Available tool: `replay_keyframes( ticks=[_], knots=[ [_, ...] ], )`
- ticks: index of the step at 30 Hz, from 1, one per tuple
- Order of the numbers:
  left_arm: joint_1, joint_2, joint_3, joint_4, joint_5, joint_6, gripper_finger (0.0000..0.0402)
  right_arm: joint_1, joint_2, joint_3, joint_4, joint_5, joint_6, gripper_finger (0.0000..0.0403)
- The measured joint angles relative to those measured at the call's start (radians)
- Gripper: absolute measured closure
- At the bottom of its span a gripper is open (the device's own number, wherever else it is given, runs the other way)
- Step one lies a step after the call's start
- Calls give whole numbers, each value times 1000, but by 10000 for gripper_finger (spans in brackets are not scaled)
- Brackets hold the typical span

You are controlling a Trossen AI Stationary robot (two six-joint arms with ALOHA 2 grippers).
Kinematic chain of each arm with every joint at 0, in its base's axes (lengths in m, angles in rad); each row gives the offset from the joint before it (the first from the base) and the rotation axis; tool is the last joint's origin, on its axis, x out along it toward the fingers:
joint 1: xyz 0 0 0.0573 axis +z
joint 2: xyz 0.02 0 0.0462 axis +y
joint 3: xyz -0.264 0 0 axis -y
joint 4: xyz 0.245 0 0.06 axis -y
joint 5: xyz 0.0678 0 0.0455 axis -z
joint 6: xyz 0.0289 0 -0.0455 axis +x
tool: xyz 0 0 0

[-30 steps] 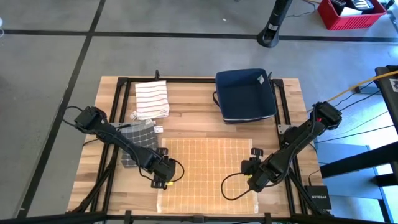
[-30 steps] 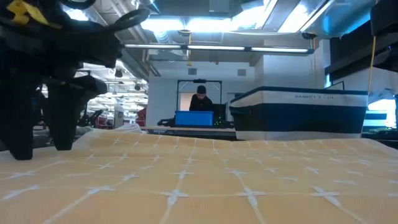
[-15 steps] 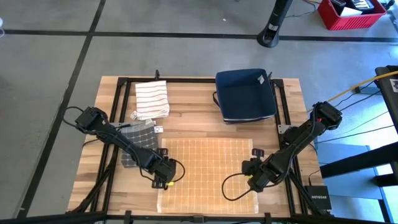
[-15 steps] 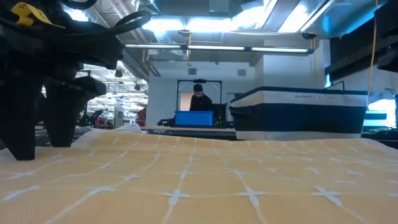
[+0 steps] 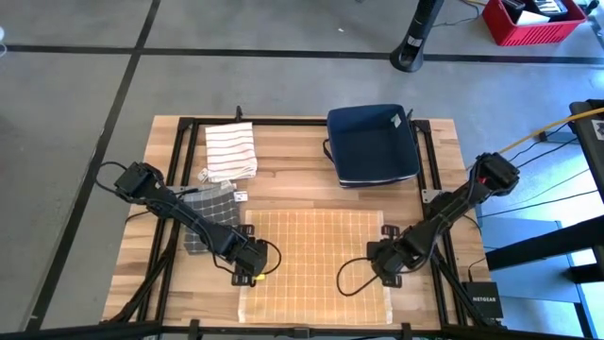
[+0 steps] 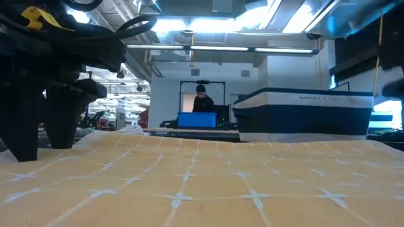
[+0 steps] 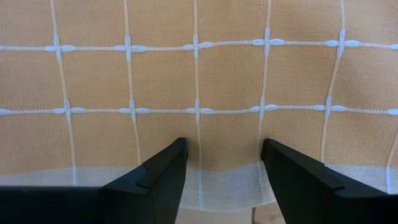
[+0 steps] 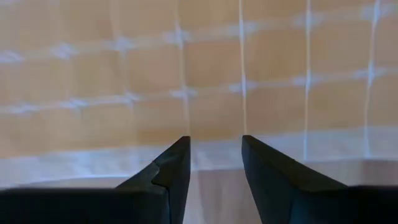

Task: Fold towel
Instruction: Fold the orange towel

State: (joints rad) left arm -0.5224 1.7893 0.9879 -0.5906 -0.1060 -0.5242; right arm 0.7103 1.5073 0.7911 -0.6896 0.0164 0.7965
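Observation:
An orange towel (image 5: 316, 260) with a white grid lies spread flat on the wooden table, filling the low view (image 6: 221, 183). My left gripper (image 5: 251, 274) is open and low at the towel's left edge. In its wrist view its fingers (image 7: 222, 163) straddle the white hem (image 7: 217, 186). In the low view it stands down on the cloth (image 6: 41, 148). My right gripper (image 5: 382, 274) is open at the towel's right edge. Its fingers (image 8: 216, 163) straddle the pale hem (image 8: 211, 152) and the bare wood beside it. My left gripper points down at the towel's left hem (image 7: 205, 183), with its open fingertips (image 7: 168, 168) down at the cloth. I cannot tell whether they touch it. My right gripper stands over the right hem (image 8: 124, 165). I cannot tell whether it touches the cloth either.
A folded striped towel (image 5: 231, 151) and a folded grey checked cloth (image 5: 208, 212) lie left of the orange towel. A navy basket (image 5: 373, 144) sits at the far side, also in the low view (image 6: 303, 116). A person (image 6: 202, 101) stands far back in the room.
My right gripper has tipped and come down toward the towel's right edge. Its arm has shifted slightly toward the table's left. The towel has stayed flat.

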Motion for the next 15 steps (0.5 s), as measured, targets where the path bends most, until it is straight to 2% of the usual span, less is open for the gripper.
replay_keyframes(
  ticks=[6,12,15],
  knots=[
    [0,1,0,0,6,-22,196,-41,-80,14,14,55,-15,238],
    [0,1,0,0,7,-29,196,-51,-72,-3,47,30,-44,150],
    [0,1,-1,0,7,-30,196,-36,-58,-21,46,12,-45,123]
  ],
)
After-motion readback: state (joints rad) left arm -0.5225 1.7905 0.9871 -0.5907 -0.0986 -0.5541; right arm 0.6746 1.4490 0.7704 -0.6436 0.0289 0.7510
